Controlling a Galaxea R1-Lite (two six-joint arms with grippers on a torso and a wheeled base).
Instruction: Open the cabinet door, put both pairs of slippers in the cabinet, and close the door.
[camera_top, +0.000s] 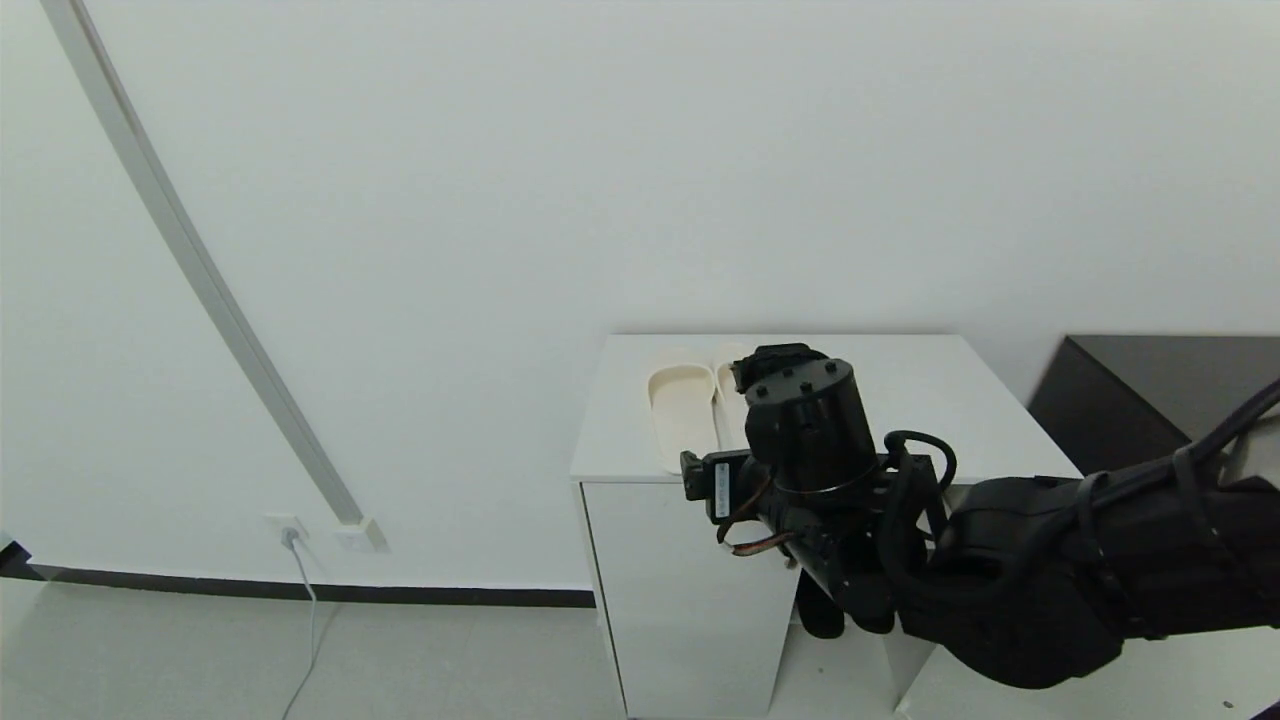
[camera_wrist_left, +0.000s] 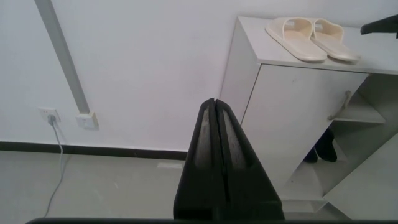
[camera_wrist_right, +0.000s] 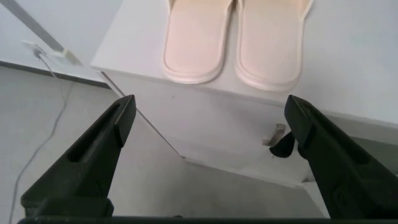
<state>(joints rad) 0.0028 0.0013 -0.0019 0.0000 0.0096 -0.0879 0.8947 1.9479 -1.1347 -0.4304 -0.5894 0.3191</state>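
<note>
Gaping right pincer (camera_wrist_right: 210, 109) above cabinet (camera_wrist_right: 354, 56) edge

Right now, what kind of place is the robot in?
Probably a home-style entryway or hallway corner: a white shoe cabinet stands against a bare wall, cream slippers lie on top, and dark shoes sit on a shelf inside.

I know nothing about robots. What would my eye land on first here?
Cream slippers lie side by side atop a white cabinet. The black right arm hangs before it, jaws wide open near the slippers. The door stands open, with something dark on a shelf inside.
</note>
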